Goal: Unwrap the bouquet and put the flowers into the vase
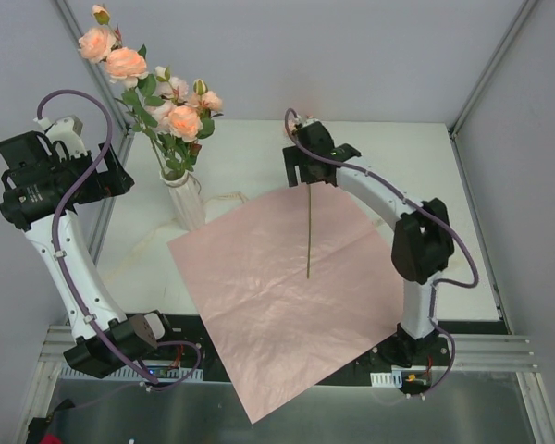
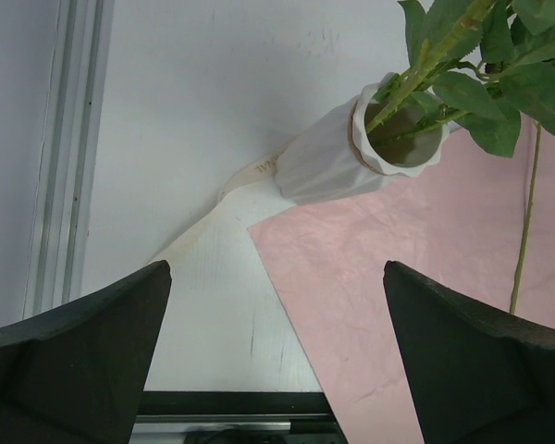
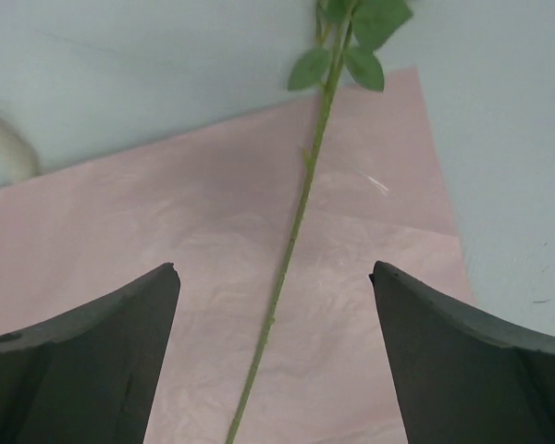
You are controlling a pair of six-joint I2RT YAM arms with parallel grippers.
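On the white bench, one thin green rose stem is lying across the flat pink-lilac paper sheet. Right claw is hovering open above it, probably to grasp; left claw is idling open near the ribbed whitish vase holding peach-pink roses.

My right gripper is spread wide, one dark jaw at each lower corner. Between them a thin green stem runs up over the pink paper. Its leaves reach the pale table just past the paper's far edge.
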